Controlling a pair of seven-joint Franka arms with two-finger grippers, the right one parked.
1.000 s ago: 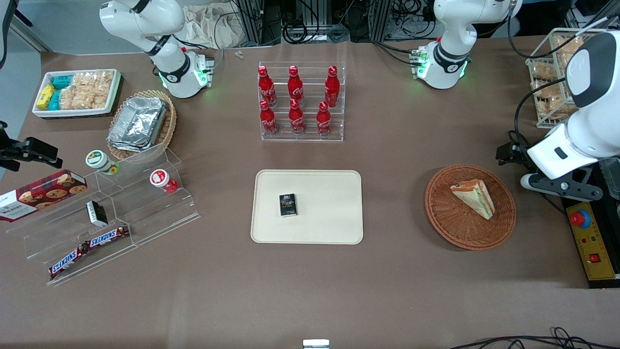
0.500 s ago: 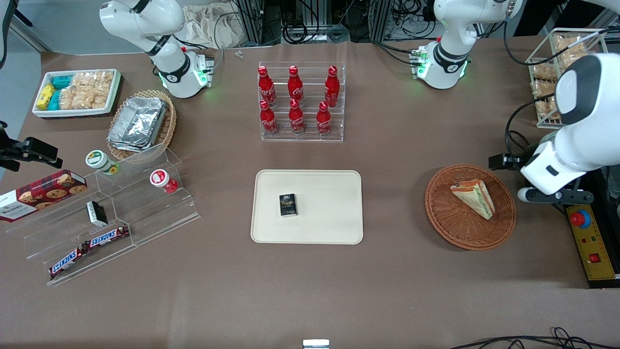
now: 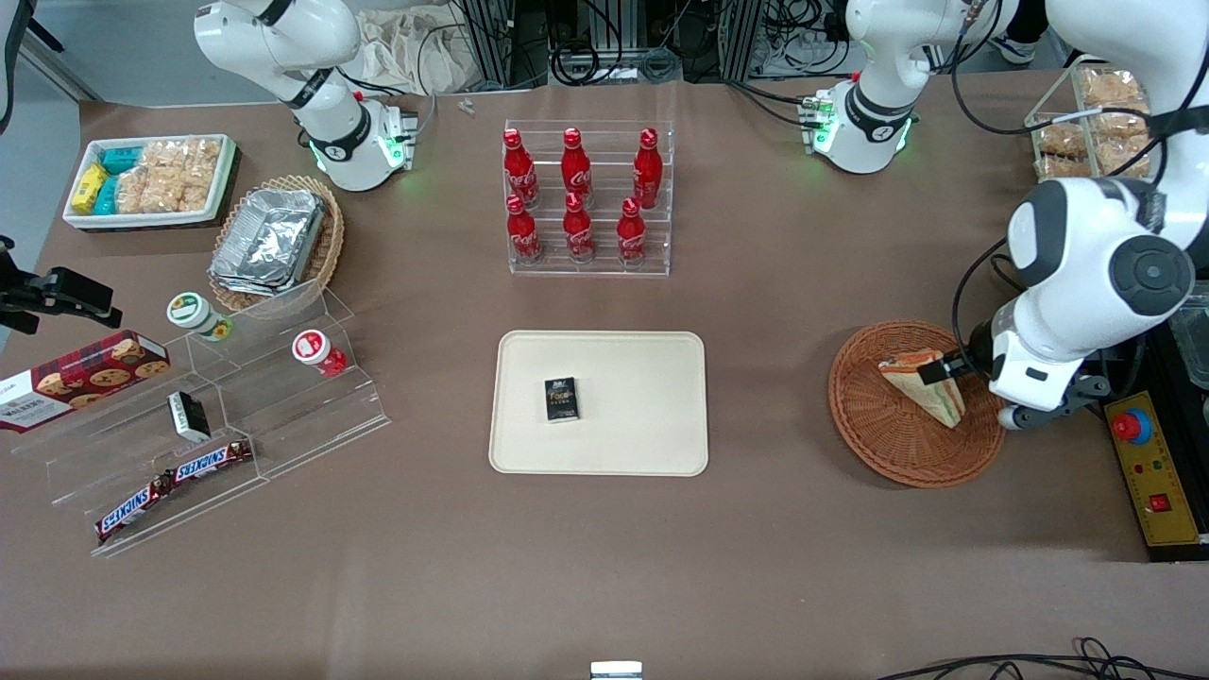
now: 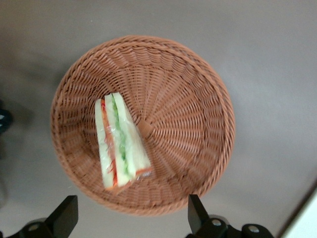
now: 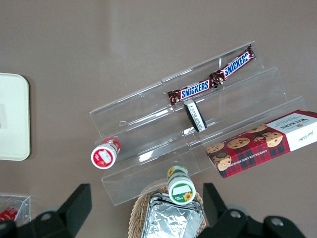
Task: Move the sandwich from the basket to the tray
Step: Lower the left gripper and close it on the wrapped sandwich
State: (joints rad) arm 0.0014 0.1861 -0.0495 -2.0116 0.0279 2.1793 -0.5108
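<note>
Brown cloth covers the table. My gripper [image 4: 130, 220] hangs above the basket [image 4: 198, 99], fingers spread wide and holding nothing, lined up so the sandwich [image 4: 120, 141] sits between them for a straight drop. It lies on its side in the basket's middle, wrap facing me. On the tray [image 3: 652, 416] waits a black box [image 3: 561, 399], its lettering too small to read; Snickers bars [image 5: 210, 83] sit on an acrylic stand.
</note>
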